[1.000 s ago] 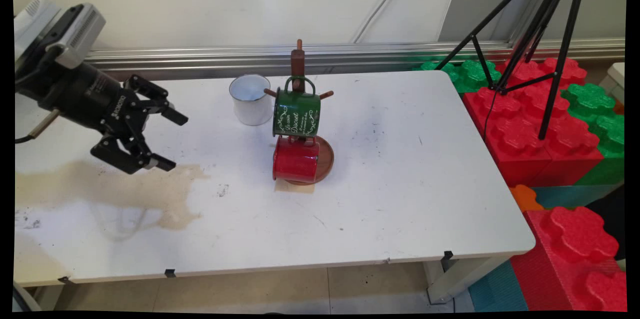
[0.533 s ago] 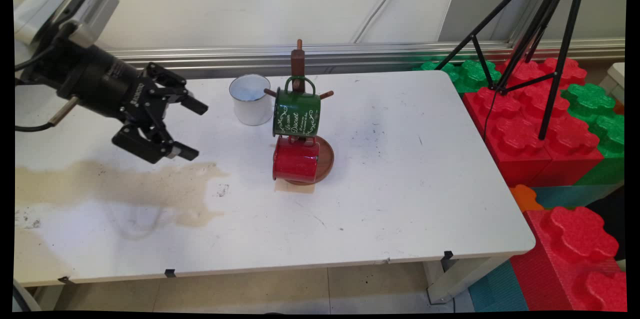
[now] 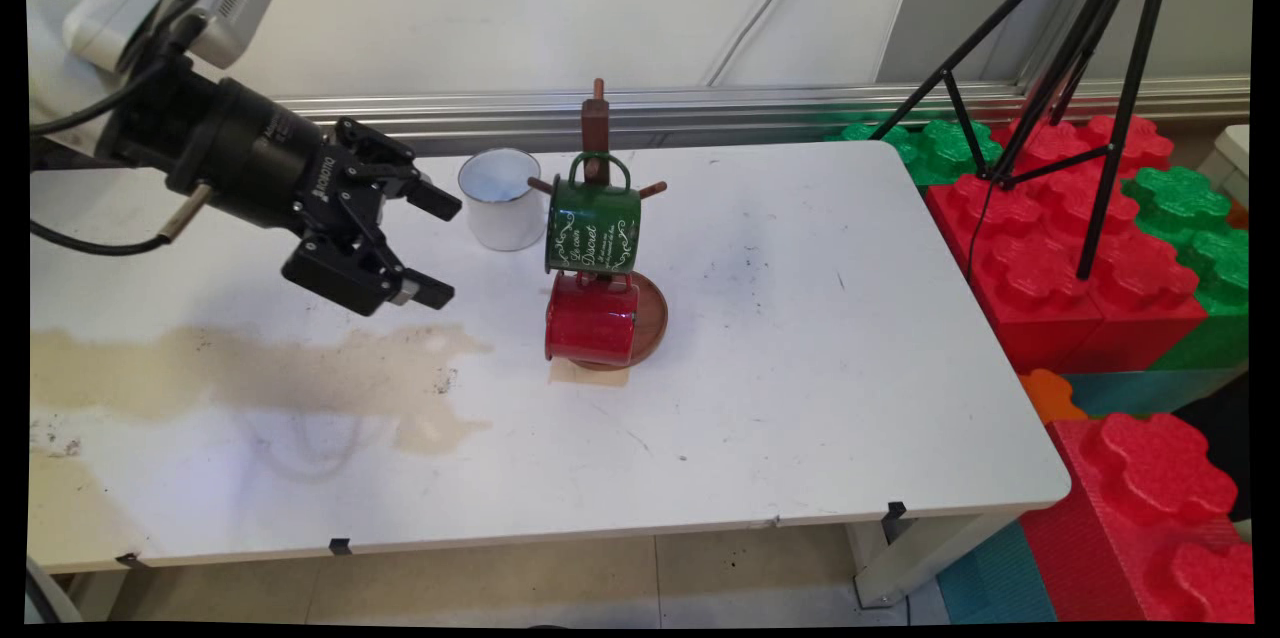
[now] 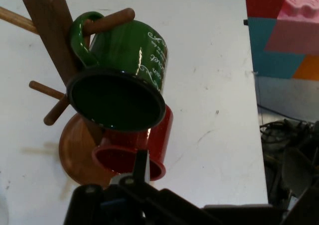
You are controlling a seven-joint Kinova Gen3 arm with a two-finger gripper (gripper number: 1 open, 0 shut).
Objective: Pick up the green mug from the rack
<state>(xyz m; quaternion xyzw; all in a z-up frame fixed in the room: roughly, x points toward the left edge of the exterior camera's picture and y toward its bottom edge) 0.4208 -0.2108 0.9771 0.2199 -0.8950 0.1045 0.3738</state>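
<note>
Advanced rightward since the earlier frame, gripper (image 3: 428, 246), jaws spread and empty, nears white mug (image 3: 499, 198) beside mug tree (image 3: 596, 133); enamel looks rigid, light, slippery, best held across its rim

The arm reaches in from the upper left above the desk's far left part. Its gripper (image 3: 438, 248) points right, tilted steeply down, fingers spread wide

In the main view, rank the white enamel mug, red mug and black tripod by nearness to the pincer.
1. White enamel mug, just right of the open pincer.
2. Red metal mug, low on the wooden mug tree.
3. Black tripod, far right, off the table.
</note>
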